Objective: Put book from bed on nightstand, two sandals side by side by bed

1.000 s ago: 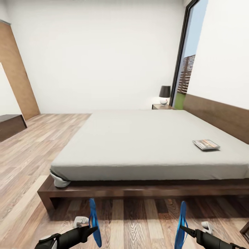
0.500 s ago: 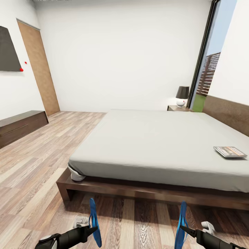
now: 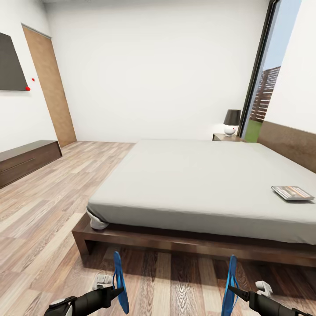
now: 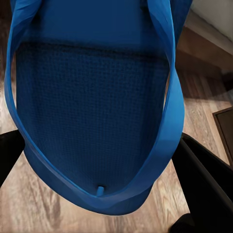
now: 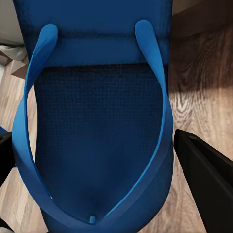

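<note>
Sandals hang on edge, toes down: left gripper [image 3: 115, 293] pinches the left sandal [image 3: 119, 281], right gripper [image 3: 232, 290] the right sandal [image 3: 229, 285]. Bare floor [image 3: 171, 281] beside the bed [image 3: 202, 175] lies at ten o'clock; the book [image 3: 292, 192] at two, nearer the right arm.

A home bedroom: a large low bed [image 3: 197, 184], a lamp [image 3: 231, 121] on a nightstand [image 3: 226, 137], wood-plank floor [image 3: 48, 197].

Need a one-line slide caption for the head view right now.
Facing the bed side, left gripper and right gripper each hold a blue sandal; the book lies on the mattress.
</note>
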